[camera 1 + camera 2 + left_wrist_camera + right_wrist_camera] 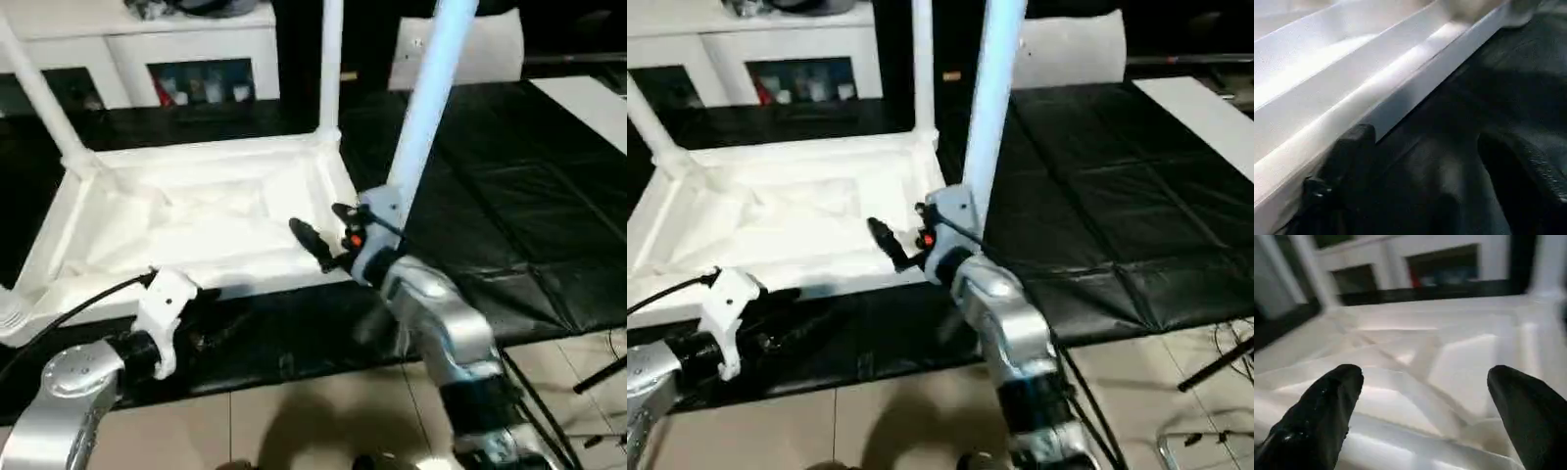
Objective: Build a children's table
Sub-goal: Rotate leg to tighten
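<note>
The children's table (196, 220) lies upside down on the black mat (509, 196), with three legs seen standing in corner sockets; the near-left corner is cut off, so I cannot tell whether a fourth is in. Both the left gripper (1449, 171) and the right gripper (1425, 406) have their fingers apart and empty, the right over the ribbed underside, the left by the near rim. No readable writing or brand shows

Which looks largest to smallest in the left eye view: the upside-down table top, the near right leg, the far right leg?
1. Table top, widest by far.
2. Near right leg: it stands closer to the camera, so part of its size is nearness.
3. Far right leg, thinner; both legs run past the picture's top, so their true lengths cannot be compared.
</note>
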Robot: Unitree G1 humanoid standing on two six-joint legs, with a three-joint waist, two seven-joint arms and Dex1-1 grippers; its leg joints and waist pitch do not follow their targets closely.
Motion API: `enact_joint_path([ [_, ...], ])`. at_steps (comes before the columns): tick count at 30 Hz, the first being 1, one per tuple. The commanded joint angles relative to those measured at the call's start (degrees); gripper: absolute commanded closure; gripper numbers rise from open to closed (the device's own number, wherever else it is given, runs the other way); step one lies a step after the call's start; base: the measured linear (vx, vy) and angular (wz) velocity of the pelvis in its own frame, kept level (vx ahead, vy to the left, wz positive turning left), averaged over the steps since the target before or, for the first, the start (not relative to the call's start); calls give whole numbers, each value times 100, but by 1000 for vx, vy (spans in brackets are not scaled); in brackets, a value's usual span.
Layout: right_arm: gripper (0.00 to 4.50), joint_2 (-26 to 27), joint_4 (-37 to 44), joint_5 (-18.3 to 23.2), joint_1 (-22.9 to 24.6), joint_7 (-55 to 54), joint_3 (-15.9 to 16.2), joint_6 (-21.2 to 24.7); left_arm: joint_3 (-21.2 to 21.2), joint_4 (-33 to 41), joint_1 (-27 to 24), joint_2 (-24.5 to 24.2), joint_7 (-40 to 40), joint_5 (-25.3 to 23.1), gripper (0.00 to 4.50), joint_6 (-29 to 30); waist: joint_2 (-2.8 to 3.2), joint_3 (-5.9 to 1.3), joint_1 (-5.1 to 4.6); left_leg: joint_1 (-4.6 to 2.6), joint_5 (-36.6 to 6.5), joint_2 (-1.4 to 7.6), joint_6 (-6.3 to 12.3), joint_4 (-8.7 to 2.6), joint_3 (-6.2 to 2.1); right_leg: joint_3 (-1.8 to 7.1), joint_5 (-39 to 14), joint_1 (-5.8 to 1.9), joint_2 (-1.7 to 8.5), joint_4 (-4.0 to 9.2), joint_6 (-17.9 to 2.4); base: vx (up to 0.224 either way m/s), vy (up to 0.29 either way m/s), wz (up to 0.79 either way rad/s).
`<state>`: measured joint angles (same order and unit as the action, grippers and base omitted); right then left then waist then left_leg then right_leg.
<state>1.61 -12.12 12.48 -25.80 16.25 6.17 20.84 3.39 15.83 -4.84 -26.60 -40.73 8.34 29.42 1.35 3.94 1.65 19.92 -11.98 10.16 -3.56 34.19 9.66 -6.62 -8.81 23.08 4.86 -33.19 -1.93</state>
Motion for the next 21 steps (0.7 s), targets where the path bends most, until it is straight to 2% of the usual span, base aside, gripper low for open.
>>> enact_joint_path([
  [1, 0, -59, -431, -203, -151, -563, -425, -213, -145, -91, 44, -114, 150, -183, 45, 85, 149, -382, -58, -79, -1435, 274, -92, -450, -93, 375, -1782, -233, 302, 377, -793, 0, 0, 0],
  [2, 0, -85, -583, -262, -217, -739, -506, -322, -175, -136, 68, -129, 202, -237, 32, 95, 144, -377, -62, -79, -1493, 261, -105, -450, -86, 379, -1700, -229, 281, 364, -825, 0, 0, 0],
  [5, 0, -209, -985, -344, -403, -1147, -806, -571, -246, -262, 159, -110, 404, -327, 32, 193, 134, -398, -51, -96, -1495, 252, -131, -438, -79, 420, -1559, -220, 269, 335, -895, 0, 0, 0],
  [8, 0, -388, -1166, -326, -491, -1234, -1011, -819, -399, -449, 224, -127, 509, -555, 32, 92, 117, -425, -41, -46, -1323, 230, -39, -416, -69, 444, -1405, -271, 273, 306, -904, 0, 0, 0],
  [11, 0, -471, -1261, -353, -529, -1303, -1061, -885, -425, -495, 245, -108, 562, -615, 32, 85, 117, -428, -37, -24, -1188, 224, 26, -403, -66, 440, -1395, -284, 278, 309, -912, 0, 0, 0],
  [16, 0, -900, -1446, -231, -592, -1174, -1423, -1257, -522, -659, 357, -60, 764, -753, 32, -80, 97, -426, -31, -27, -1248, 218, 93, -386, -56, 428, -1622, -281, 272, 345, -869, 0, 0, 0],
  [21, 0, -1225, -1367, 22, -519, -733, -1634, -1344, -453, -776, 479, 97, 904, -682, 32, -414, 77, -451, -7, -12, -1076, 217, 203, -359, -49, 423, -1426, -294, 266, 322, -948, 0, 0, 0],
])
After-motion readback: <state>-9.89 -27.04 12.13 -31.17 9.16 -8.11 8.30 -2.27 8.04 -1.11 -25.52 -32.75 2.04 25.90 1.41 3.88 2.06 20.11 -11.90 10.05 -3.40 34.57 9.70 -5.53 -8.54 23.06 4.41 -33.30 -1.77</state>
